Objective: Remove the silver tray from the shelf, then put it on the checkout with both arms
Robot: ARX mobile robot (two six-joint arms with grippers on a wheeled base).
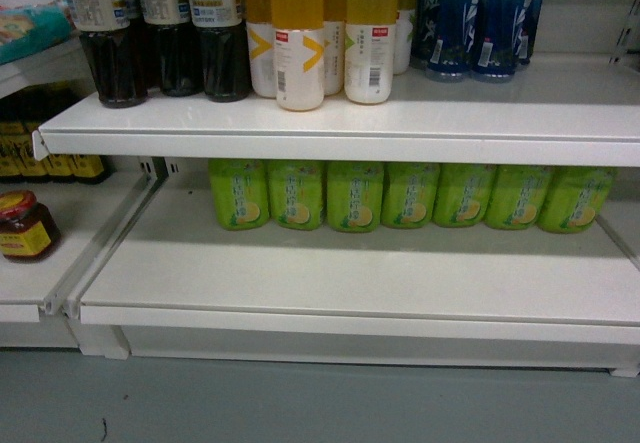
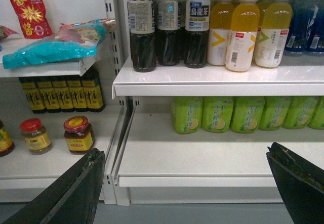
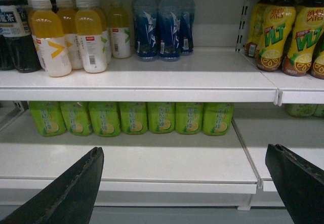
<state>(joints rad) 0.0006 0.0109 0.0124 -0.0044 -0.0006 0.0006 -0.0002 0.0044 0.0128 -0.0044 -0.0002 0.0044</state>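
- Straight ahead, my head camera takes in the shelf with dark tea bottles, yellow juice bottles and blue bottles on its upper board, and a row of green packs at the back of the lower board. A red-lidded jar stands in the bay to the left, above a grey floor. Neither of my claws shows in this view, and I can see no silver tray anywhere in it.
- Through my left wrist camera, my left claw is spread wide, its two black fingers at the bottom corners with the lower board showing between them, holding nothing. This view alone shows the neighbouring bay in full: a red pouch, a teal packet, dark yellow-labelled bottles and three jars.
- Through my right wrist camera, my right claw is equally wide and holding nothing, fingers framing the lower board. Only this view reaches the bay on the other side, with lemon-tea bottles. The tray and the checkout appear in none of the three.
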